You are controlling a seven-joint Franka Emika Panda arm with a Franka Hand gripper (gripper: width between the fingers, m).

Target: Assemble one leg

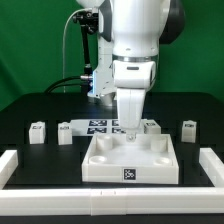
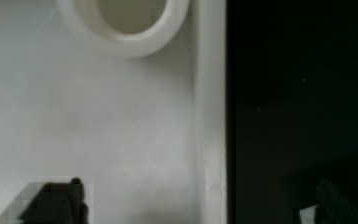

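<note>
The large white square board [image 1: 130,158] with a raised rim and round sockets lies in the middle of the black table. Several small white legs with tags stand behind it: two at the exterior view's left [image 1: 38,130] [image 1: 64,132], one just right of the arm [image 1: 152,126], one further right [image 1: 189,127]. My gripper [image 1: 128,126] hangs low over the board's far edge. In the wrist view the gripper [image 2: 199,205] is open and empty. One finger [image 2: 55,203] is over the board [image 2: 87,120], the other over the black table. A round socket [image 2: 131,25] shows.
The marker board [image 1: 100,126] lies behind the square board, partly hidden by the arm. Low white walls border the table at the exterior view's left [image 1: 14,165], right [image 1: 212,166] and front. Cables and a stand are at the back.
</note>
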